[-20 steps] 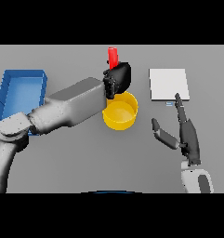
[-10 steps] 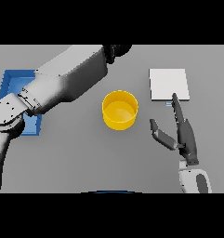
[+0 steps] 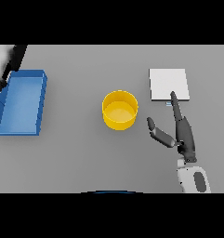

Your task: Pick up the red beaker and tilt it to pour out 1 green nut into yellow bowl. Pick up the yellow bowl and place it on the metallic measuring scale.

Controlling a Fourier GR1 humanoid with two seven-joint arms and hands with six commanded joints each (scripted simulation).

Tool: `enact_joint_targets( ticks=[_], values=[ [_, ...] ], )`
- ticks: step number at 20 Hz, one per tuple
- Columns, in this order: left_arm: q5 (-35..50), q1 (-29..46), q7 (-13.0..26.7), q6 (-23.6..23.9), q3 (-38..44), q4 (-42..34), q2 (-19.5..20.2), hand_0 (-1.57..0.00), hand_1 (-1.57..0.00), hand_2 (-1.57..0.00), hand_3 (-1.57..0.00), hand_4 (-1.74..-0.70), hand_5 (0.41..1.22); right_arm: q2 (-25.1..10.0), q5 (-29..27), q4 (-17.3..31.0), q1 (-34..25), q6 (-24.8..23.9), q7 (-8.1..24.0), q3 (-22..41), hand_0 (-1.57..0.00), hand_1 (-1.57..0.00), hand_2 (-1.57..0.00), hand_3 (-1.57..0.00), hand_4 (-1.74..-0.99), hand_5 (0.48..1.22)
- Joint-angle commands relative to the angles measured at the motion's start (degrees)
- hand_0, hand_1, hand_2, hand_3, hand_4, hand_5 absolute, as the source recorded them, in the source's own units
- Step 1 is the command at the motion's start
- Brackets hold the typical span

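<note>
Yellow bowl just left of R hand, fingers straight, apart.

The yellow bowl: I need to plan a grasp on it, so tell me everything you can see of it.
The yellow bowl is a round, straight-walled container, plain yellow and smooth, like plastic. It stands upright on the grey table, mouth up, near the middle. Its inside shows only a yellow floor; no nut can be made out. Nothing touches it: the right hand lies apart to its right, fingers straight, and the scale sits beyond, further right.
</note>
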Motion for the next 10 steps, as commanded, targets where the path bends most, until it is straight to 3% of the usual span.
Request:
enact_joint_targets(
  ticks=[1, 3, 7, 10],
  values=[
    [2.9, 0.6, 0.8, 1.4, 2.4, 1.7, 1.4, -1.57, -1.57, -1.57, -1.39, -1.74, 1.221, 0.5, -1.6, 0.7, -0.6, 0.7, -0.3, -0.3, 0.00, 0.00, 0.00, 0.00, -1.129, 0.625],
    [9.6, 3.0, 1.9, 3.4, 6.9, 3.9, 4.0, -1.57, -1.57, -1.57, -1.46, -1.74, 1.221, 0.7, -4.5, -0.3, -0.2, 2.4, -2.1, -0.7, 0.00, 0.00, 0.00, 0.00, -1.093, 0.623],
    [20.2, 10.6, 3.8, 8.8, 12.9, 6.5, 8.2, -1.57, -1.57, -1.57, -1.52, -1.74, 1.221, 0.2, -6.0, 0.9, -1.2, 4.0, -1.1, -1.0, 0.00, 0.00, 0.00, 0.00, -1.106, 0.642],
    [26.6, 14.8, 9.9, 12.0, 16.0, 7.9, 9.4, -1.57, -1.57, -1.57, -1.55, -1.74, 1.221, -0.7, -6.5, 0.6, -0.8, 4.9, -3.0, -1.2, 0.00, 0.00, 0.00, 0.00, -1.148, 0.663]
  ],
)
